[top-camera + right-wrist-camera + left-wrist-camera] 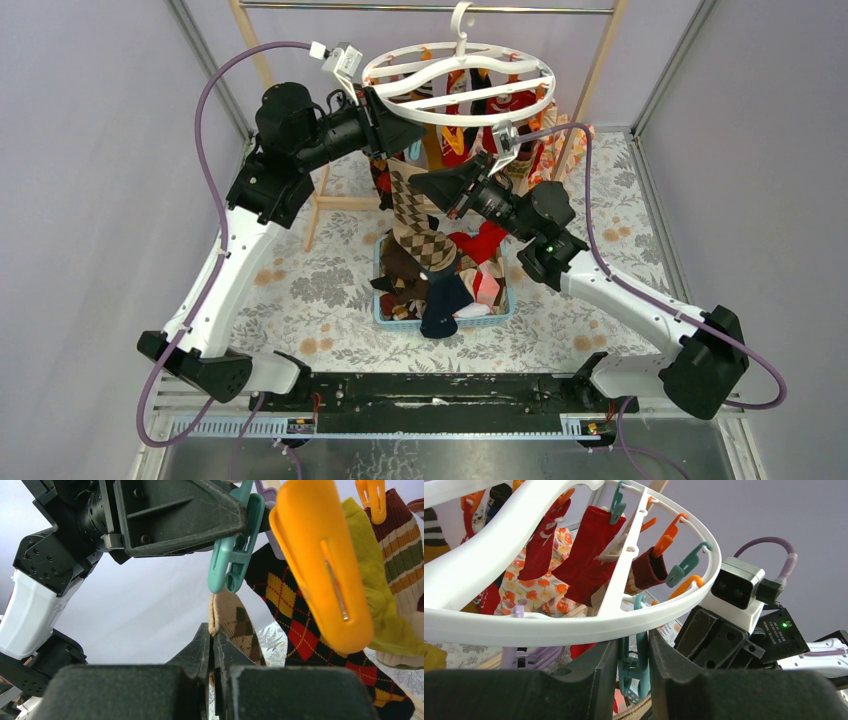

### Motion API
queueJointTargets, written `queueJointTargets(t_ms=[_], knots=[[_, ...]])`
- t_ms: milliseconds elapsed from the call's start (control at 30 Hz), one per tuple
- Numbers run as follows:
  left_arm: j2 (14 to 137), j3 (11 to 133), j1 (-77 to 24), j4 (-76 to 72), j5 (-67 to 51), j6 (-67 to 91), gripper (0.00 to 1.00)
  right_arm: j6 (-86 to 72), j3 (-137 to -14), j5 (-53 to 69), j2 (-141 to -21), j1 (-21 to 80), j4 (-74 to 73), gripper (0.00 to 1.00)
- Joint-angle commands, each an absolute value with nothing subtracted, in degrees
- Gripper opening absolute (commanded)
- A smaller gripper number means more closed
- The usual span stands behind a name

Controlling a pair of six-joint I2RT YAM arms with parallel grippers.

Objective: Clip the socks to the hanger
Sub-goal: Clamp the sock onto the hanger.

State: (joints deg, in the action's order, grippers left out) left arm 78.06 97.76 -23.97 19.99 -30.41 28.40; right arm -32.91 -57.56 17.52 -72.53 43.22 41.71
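Closest to me, a blue basket (395,322) sits on the flowered table cloth (320,290), heaped with loose socks (445,300). A brown argyle sock (420,225) rises out of that heap, stretched nearly upright. Its top edge is pinched in the right gripper (214,635), whose fingers are pressed together on the fabric. Just above that pinch hangs a teal clip (232,562). The left gripper (633,645) squeezes it, one finger on each side, right under the near rim of the hanger (470,120). The sock's edge sits just below the clip's lower end; I cannot tell if they touch. Beside it dangle an orange clip (320,570) and a red-and-black diamond sock (300,625) already clipped on. Further round the white ring more socks hang from clips, red ones among them. Behind, the hanger's hook rides on the metal rod of a wooden rack (600,60).
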Motion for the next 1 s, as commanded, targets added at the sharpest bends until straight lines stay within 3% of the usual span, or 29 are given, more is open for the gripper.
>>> queueJointTargets(t_ms=[0, 967], knots=[[76.6, 97.3, -23.3, 15.1, -34.9, 29.8, 0.0, -34.6, -59.0, 18.9, -73.0, 41.9, 46.9, 0.0], [77.3, 98.2, -22.0, 15.6, -38.3, 29.0, 0.0, -37.1, -62.0, 24.5, -74.7, 39.0, 48.4, 0.0]])
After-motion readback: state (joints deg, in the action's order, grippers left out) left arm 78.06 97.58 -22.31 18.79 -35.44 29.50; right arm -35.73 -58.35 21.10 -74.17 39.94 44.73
